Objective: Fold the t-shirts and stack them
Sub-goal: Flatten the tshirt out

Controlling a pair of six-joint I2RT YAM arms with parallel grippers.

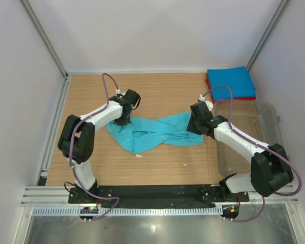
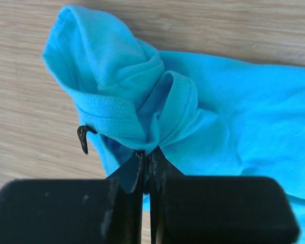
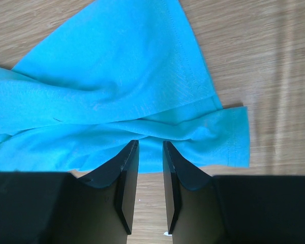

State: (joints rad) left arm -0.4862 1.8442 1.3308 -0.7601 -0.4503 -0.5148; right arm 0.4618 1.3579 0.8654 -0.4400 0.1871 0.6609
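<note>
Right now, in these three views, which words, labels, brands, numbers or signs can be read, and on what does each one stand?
None can be read.
The teal shirt, the blue shirt, the red shirt under it and the tub show no print.
The small board at the left arm's base is too small to read.

L arm (image 1: 94, 117) + R arm (image 1: 239, 140): wht links, blk joints | cables (image 1: 106, 84): purple, looped

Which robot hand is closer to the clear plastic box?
Right. The right gripper sits at the shirt's end just left of the box; the left gripper is at the shirt's other end, farther away.
</note>
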